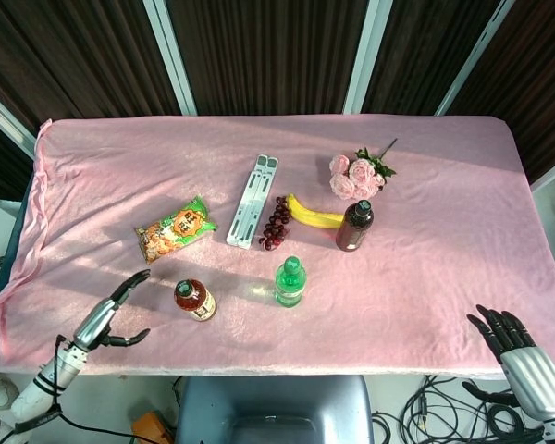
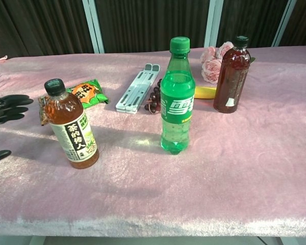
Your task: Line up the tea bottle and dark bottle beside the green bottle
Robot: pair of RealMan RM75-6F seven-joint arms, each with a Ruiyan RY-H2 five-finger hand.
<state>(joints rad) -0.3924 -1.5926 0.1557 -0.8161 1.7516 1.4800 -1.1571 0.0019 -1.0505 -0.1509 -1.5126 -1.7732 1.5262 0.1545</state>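
Observation:
The green bottle (image 1: 290, 282) (image 2: 177, 97) stands upright near the table's front middle. Left of it stands the tea bottle (image 1: 193, 300) (image 2: 71, 125), amber with a black cap and a green label. The dark bottle (image 1: 355, 226) (image 2: 231, 75) stands behind and to the right, next to a banana. My left hand (image 1: 111, 314) (image 2: 4, 115) hovers open at the front left, apart from the tea bottle, holding nothing. Off the table's front right corner, my right hand (image 1: 511, 340) is open with fingers spread.
A snack packet (image 1: 174, 228) lies behind the tea bottle. A white folding stand (image 1: 252, 201), grapes (image 1: 276, 223), a banana (image 1: 313, 215) and pink roses (image 1: 357, 175) sit mid-table behind the bottles. A pink cloth (image 1: 444, 185) covers the table.

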